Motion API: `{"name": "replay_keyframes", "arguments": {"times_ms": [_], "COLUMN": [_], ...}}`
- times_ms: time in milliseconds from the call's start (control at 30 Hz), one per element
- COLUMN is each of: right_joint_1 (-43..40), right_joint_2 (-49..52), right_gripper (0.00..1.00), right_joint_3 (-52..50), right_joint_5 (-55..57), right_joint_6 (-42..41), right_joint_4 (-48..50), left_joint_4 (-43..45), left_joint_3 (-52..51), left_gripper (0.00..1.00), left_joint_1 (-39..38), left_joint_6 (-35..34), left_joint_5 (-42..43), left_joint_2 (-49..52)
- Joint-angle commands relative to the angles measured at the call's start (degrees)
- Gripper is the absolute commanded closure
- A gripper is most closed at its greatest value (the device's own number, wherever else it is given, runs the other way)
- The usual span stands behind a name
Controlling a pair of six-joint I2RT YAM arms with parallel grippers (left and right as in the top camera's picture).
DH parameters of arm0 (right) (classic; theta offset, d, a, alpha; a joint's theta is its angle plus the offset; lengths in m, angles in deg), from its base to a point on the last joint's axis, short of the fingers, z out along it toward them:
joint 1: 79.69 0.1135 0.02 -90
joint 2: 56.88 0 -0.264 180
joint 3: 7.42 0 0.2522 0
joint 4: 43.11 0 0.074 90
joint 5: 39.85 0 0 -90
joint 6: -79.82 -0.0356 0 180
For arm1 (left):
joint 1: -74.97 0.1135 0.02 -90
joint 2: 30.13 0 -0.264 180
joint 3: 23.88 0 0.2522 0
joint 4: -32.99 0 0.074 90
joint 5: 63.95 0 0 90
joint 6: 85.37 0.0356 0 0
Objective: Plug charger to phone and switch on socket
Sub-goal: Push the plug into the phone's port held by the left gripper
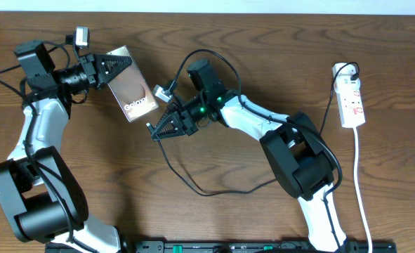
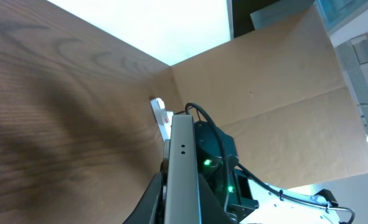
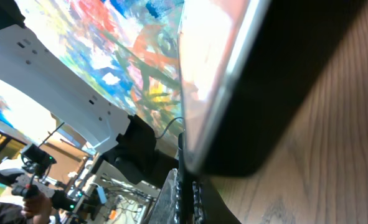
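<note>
The phone (image 1: 135, 93), brown-grey with white lettering, is held tilted off the table at the back left by my left gripper (image 1: 114, 68), which is shut on its top end. In the left wrist view the phone (image 2: 182, 165) shows edge-on between the jaws. My right gripper (image 1: 153, 130) sits just below the phone's lower end and is shut on the plug end of the charger (image 1: 193, 188). In the right wrist view the thin black plug (image 3: 182, 186) points at the phone's dark edge (image 3: 277, 87); I cannot tell whether it is inserted. The white socket (image 1: 352, 102) lies at the far right.
The charger's cable loops across the table in front of the right arm and runs up to the socket. The socket's white cord (image 1: 361, 190) trails toward the front edge. A brown paper wall stands at the right end of the table.
</note>
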Motion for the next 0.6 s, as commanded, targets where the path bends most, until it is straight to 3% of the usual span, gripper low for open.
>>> {"name": "replay_keyframes", "arguments": {"times_ms": [0, 567], "right_joint_1": [0.13, 0.09], "right_joint_2": [0.09, 0.09], "right_gripper": [0.99, 0.99], "right_joint_3": [0.59, 0.59], "right_joint_5": [-1.51, -1.11], "right_joint_6": [-2.58, -4.94], "right_joint_4": [2.27, 5.81], "left_joint_4": [0.35, 0.35], "left_joint_3": [-0.02, -0.02], "left_gripper": [0.93, 0.93], "left_joint_1": [-0.07, -0.09], "left_joint_6": [1.44, 1.64], "left_joint_5": [2.67, 2.67], "left_joint_2": [-1.36, -1.36]}}
